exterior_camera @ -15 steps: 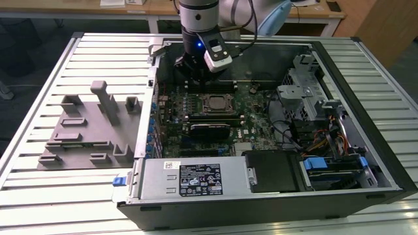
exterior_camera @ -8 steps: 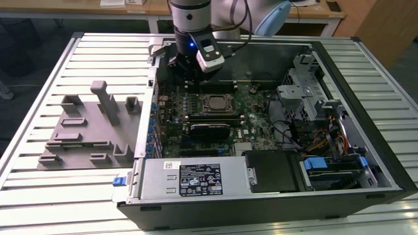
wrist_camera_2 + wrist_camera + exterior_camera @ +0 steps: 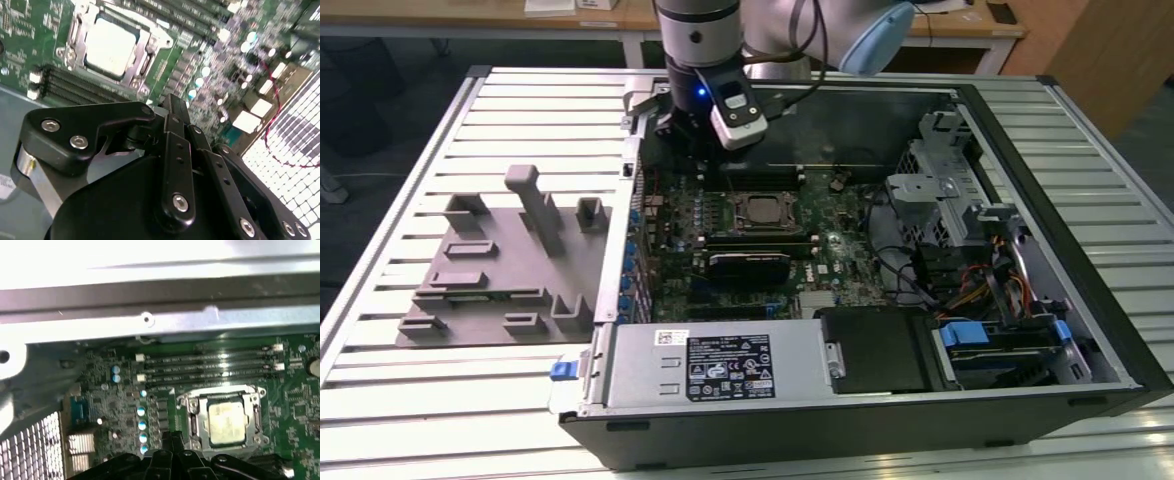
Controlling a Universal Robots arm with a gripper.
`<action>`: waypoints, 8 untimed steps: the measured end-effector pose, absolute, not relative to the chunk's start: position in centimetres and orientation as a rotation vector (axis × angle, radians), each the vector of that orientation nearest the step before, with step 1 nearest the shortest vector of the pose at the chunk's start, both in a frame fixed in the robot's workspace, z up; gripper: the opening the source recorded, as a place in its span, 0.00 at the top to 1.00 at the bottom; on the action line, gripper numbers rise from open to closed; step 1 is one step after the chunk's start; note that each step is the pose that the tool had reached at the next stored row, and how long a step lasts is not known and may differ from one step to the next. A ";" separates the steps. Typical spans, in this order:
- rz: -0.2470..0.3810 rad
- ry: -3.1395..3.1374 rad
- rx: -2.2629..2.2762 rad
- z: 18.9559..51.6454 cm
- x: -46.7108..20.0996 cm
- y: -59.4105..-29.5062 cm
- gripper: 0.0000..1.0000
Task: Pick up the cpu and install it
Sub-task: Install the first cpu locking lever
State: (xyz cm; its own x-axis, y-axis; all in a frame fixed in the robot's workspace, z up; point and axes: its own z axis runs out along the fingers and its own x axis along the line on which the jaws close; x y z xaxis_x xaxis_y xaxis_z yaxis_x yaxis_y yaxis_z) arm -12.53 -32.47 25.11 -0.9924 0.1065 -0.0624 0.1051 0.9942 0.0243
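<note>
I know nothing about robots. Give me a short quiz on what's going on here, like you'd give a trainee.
1. True or false: the cpu sits in the socket on the board.
2. Where does the grey fixture stand? A) inside the case; B) on the table, at the exterior view's left of the case; C) on top of the cpu.
3. Fill in: the gripper hangs over the open ____.

Key: 1 true; 2 B; 3 case.
</note>
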 end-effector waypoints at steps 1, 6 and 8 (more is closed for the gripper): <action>0.054 3.074 0.164 25.1 -12.6 -32.5 0.89; 0.167 3.073 0.168 25.1 -12.7 -32.5 0.89; 0.205 3.073 0.169 25.1 -12.8 -32.5 0.89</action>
State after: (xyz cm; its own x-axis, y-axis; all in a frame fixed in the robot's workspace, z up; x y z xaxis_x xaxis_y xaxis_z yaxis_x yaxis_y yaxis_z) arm -12.79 -32.49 25.10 -0.9923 0.1129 -0.0501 0.1052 0.9852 0.1356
